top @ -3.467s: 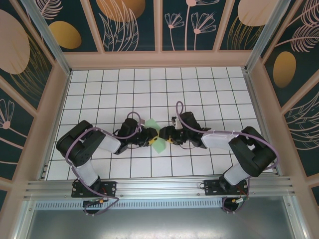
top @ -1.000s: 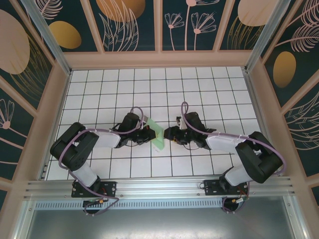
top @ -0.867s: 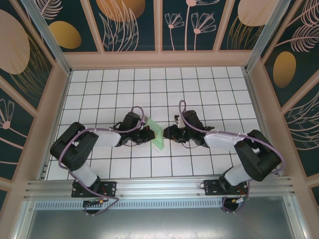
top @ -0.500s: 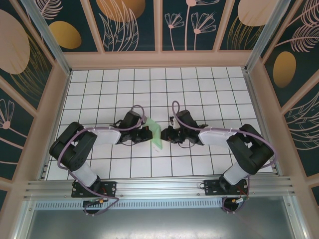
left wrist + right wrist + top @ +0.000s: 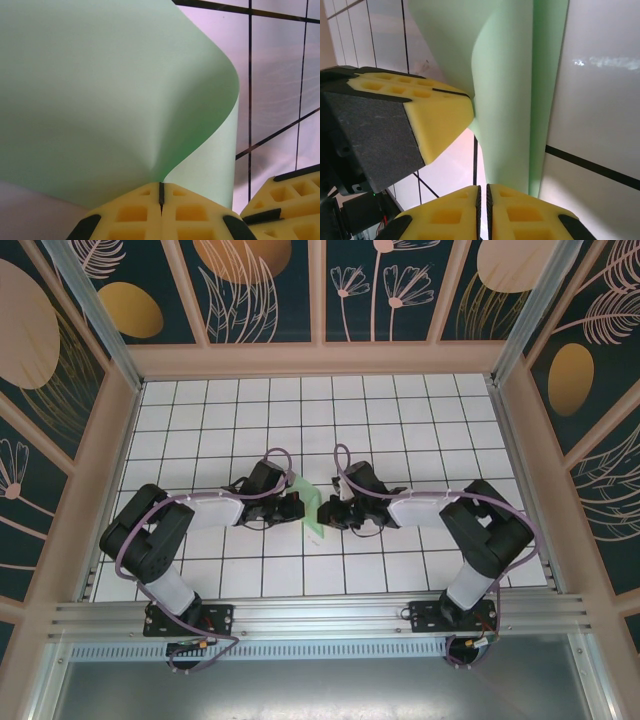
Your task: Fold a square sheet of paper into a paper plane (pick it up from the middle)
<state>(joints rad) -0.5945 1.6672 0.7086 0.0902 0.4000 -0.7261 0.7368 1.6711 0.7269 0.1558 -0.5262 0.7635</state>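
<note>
On the white grid-tiled table [image 5: 400, 420], at frame centre, the left gripper [image 5: 161, 192] pinches the curled square sheet of paper [image 5: 312, 508], with the empty right gripper close beside it.

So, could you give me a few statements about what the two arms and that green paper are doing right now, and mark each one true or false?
1. The left claw is pinched shut on the sheet of paper. True.
2. The paper lies flat on the table. False: it is bowed into a curve where the left claw grips it.
3. The paper is pink. False: it is plain pale green.
4. The right claw is close beside the left one, right at the paper. True.
</note>
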